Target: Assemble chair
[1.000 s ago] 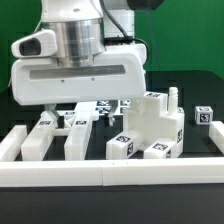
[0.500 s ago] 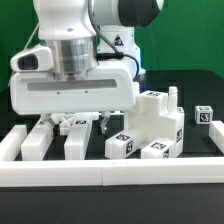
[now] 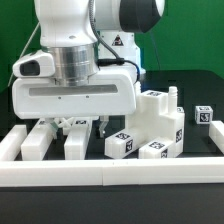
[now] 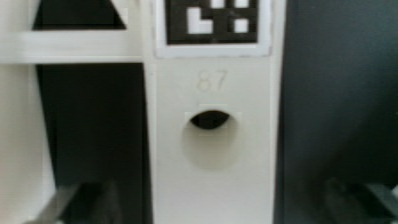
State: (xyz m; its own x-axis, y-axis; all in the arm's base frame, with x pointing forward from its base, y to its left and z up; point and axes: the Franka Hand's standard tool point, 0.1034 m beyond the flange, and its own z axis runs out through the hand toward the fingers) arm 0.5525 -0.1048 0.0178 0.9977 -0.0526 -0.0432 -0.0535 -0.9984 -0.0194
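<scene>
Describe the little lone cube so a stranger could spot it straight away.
Start at the long white rail across the front and follow it toward the exterior view's right. Behind it, past the big stepped white block, stands the small cube. It is the smallest tagged piece and stands apart from the others.

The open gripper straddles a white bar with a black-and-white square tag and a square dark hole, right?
No: the wrist view shows the dark hole in the white plastic bar is round. The open gripper does straddle this bar with its black-and-white square tag.
</scene>
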